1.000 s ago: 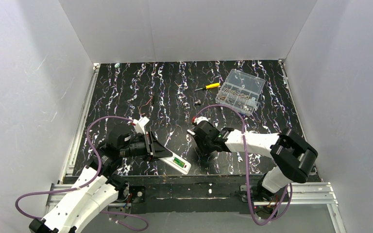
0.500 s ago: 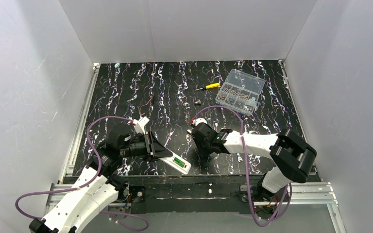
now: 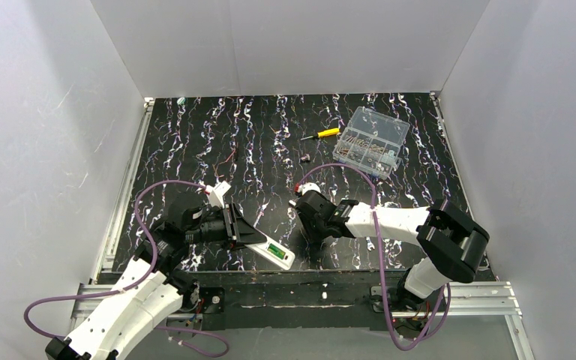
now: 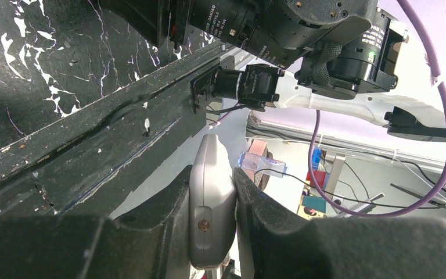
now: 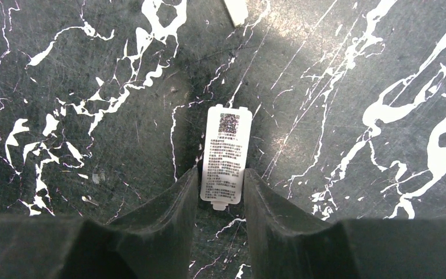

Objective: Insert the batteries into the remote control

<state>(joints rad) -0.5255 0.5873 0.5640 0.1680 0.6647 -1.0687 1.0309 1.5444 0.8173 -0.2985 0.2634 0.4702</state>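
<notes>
Left wrist view: the left gripper (image 4: 212, 177) is clamped tight on the remote control (image 4: 211, 215) beyond the table (image 4: 46, 70) edge, likely steadying it for loading. Farther in, the right gripper (image 5: 220, 174) is half-spread astride the flat cover (image 5: 226, 139); I cannot tell whether it grips it.

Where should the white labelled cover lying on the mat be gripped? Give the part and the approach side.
Pinch the cover across its two long edges, near its end closest to the right gripper, coming straight down. It lies flat on the mat, so only those thin edges can be pinched.
</notes>
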